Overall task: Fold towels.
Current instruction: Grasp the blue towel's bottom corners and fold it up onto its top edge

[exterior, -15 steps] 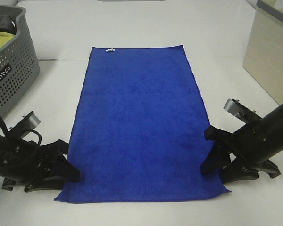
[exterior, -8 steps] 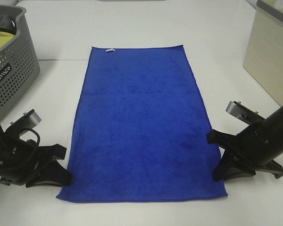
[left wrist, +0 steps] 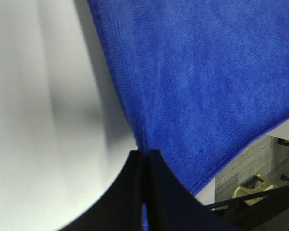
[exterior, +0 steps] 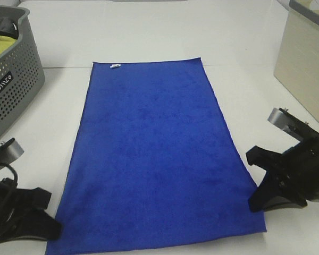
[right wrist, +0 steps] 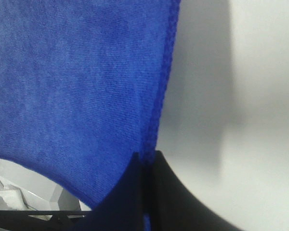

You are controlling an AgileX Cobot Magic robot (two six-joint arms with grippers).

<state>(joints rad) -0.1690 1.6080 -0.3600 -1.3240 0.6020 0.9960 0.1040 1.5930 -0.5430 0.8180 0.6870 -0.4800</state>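
The left pincer (exterior: 52, 226) and right pincer (exterior: 257, 197) are each clamped on a near corner of the towel (exterior: 154, 154), which spreads over the desk (exterior: 244, 42) between and beyond them.

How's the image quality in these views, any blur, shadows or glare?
Exterior high view: even soft light, towel sharp, white table bright, no hard glare. Left wrist view: table out of focus, grey shadow beside the towel edge. Right wrist view: towel weave crisp, broad soft shadow on the table.
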